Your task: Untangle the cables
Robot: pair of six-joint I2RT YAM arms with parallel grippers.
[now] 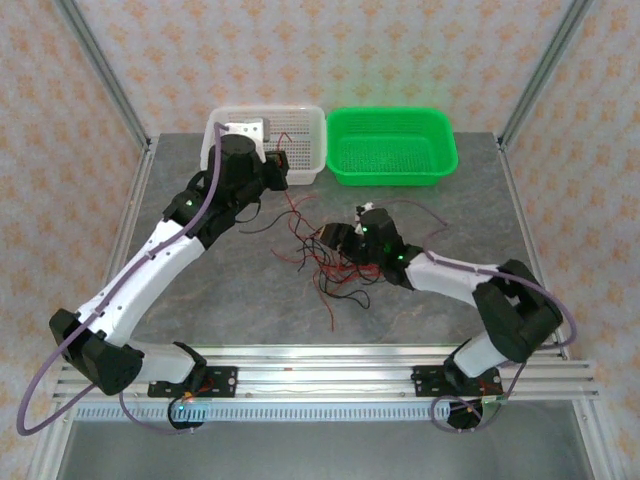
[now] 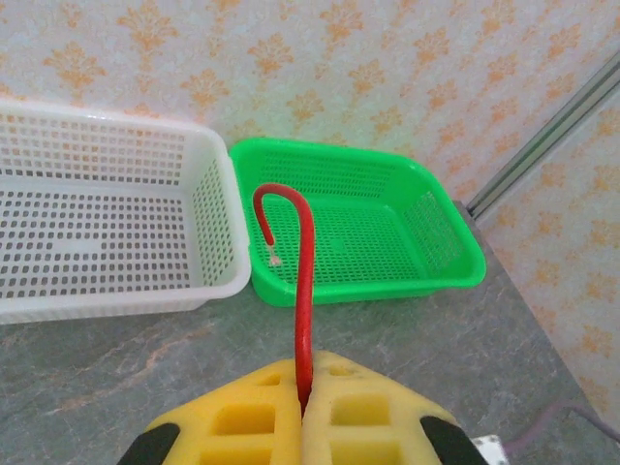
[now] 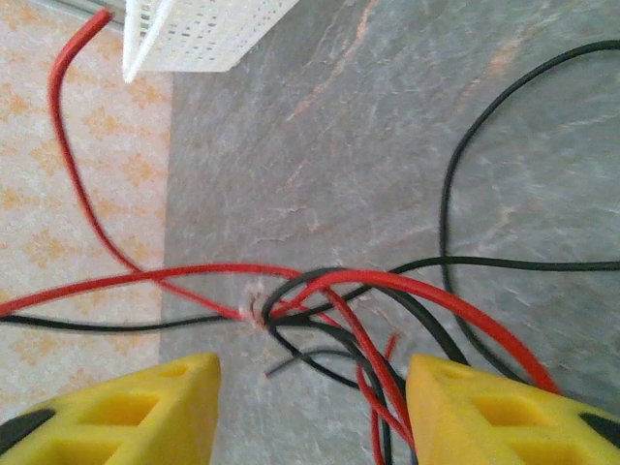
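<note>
Cables (image 1: 322, 258) lie in a loose knot of thin red and black wires near the middle of your table (image 1: 230, 290), with stray ends trailing toward the near edge and toward the left edge.

Your left gripper (image 1: 277, 166) sits toward the far edge, just beside the near right corner of the white basket (image 1: 312, 150). In the left wrist view its jaws (image 2: 303, 392) are pressed together on a red wire (image 2: 305, 291), which stands up from between the yellow fingers (image 2: 368, 417) and hooks over to the left, its bare tip pointing down. Behind it, the white basket (image 2: 218, 223) and the green basket (image 2: 455, 262) stand side by side at the far edge, their walls touching or nearly so.

Your right gripper (image 1: 333, 238) hangs over the knot. In the right wrist view its jaws (image 3: 310, 387) stand apart, gripping nothing. The crossing point of the knot (image 3: 281, 305) lies on the table (image 3: 387, 145) just beyond the gap. Several red and black strands run down through that gap, close against the right-hand finger (image 3: 484, 407). One red strand (image 3: 73, 145) climbs from the knot toward a corner of the white basket (image 3: 194, 34). A black strand (image 3: 450, 194) loops off to the right.
</note>
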